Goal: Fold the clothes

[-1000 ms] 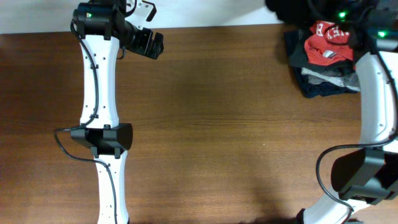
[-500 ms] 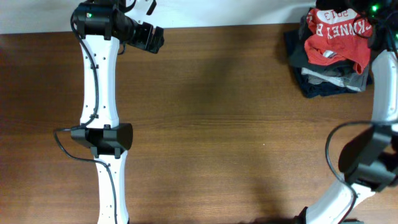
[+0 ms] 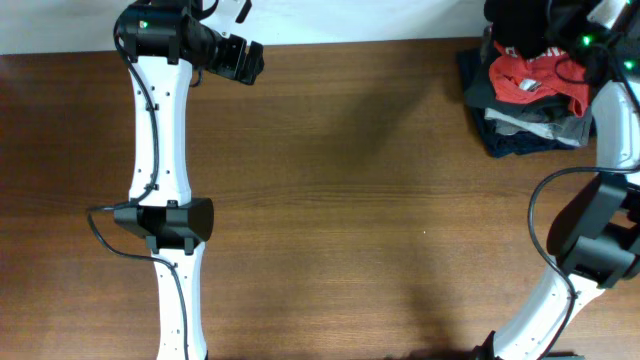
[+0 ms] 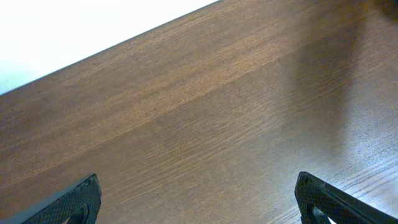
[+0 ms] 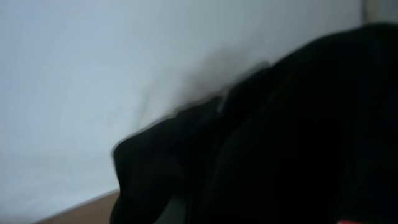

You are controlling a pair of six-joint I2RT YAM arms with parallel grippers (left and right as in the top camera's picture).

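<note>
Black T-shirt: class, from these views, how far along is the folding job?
Done: nothing; no fold shows. In hand: the black T-shirt is bunched at the right arm's end, above the red shirt on the pile, filling the right wrist view. Left: lay it on top of the pile; the left claw is open, empty.

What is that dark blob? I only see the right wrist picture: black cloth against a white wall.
Observer: It's the black T-shirt, bunched at the far right corner of the table, against a pile of clothes.
Operator: What's in the pile?
Observer: A red shirt on top, grey and navy garments beneath.
Operator: And the other arm?
Observer: The left gripper hangs open over bare wood, holding nothing.
</note>
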